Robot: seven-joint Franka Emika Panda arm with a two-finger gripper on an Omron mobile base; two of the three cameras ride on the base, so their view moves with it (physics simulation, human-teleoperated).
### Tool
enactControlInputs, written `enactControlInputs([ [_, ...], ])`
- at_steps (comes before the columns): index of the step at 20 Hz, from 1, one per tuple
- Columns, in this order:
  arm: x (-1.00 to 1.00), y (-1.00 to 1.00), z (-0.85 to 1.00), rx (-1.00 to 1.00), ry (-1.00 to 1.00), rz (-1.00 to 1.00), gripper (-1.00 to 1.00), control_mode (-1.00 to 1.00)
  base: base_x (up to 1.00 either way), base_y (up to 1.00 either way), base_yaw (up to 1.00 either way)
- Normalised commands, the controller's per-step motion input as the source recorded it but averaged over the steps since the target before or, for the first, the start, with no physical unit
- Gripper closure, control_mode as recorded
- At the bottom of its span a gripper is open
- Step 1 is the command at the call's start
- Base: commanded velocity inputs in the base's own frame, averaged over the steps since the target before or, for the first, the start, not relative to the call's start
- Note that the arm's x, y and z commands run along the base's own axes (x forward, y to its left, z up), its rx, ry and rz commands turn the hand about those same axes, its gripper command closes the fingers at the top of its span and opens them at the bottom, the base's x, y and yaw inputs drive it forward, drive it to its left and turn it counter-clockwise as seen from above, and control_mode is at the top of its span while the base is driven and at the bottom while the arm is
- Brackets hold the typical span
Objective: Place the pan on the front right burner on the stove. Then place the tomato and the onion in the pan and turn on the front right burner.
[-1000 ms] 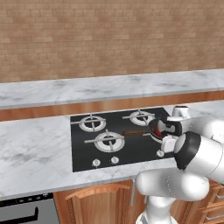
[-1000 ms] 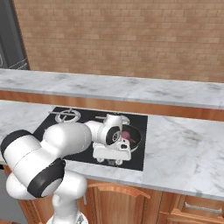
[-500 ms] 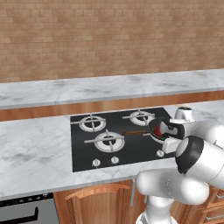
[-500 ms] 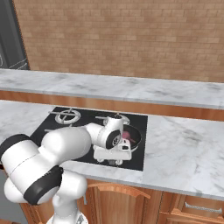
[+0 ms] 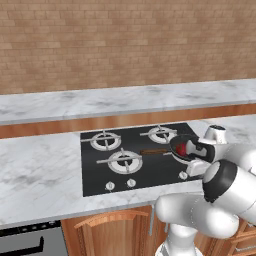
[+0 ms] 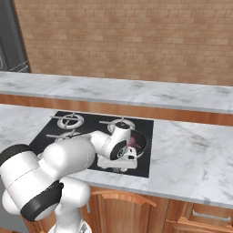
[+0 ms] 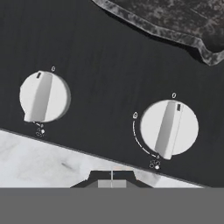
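Observation:
The black pan (image 5: 176,144) sits at the stove's (image 5: 100,170) front right, its brown handle (image 5: 155,151) pointing left; the front right burner is hidden beneath it. Inside lie the glossy red tomato (image 5: 181,148) and the pinkish onion (image 6: 134,142). My hand (image 5: 200,150) hangs over the pan's near side, pointing down at the knob row. In the hand view my shut gripper (image 7: 111,176) hovers just above the cooktop's front edge, holding nothing, between two white knobs, nearer the right knob (image 7: 169,129) than the left one (image 7: 44,97). Both knob pointers stand at their zero marks.
The pan's dark rim (image 7: 175,30) crosses the top of the hand view. Marble counter (image 7: 39,162) borders the cooktop's front edge. Three bare burners (image 5: 125,161) lie left and behind. Further white knobs (image 5: 131,183) line the front. A raised marble ledge and brick wall stand behind.
The arm's elbow has swung and the hand has eased slightly to the right over the knob row. Pan, tomato and onion have not moved; the gripper stays shut.

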Motion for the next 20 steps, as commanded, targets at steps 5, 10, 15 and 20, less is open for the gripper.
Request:
enactControlInputs([
  [5, 0.29, 0.00, 0.00, 0.07, 0.00, 0.00, 1.00, -1.00, 0.00, 0.00, 0.00],
  [10, 0.32, 0.00, -0.01, 0.03, 0.00, 0.00, 1.00, -1.00, 0.00, 0.00, 0.00],
  [15, 0.02, -0.09, -0.16, 0.00, 0.00, 0.00, 1.00, -1.00, 0.00, 0.00, 0.00],
  [20, 0.00, -0.17, -0.20, 0.00, 0.00, 0.00, 1.00, -1.00, 0.00, 0.00, 0.00],
])
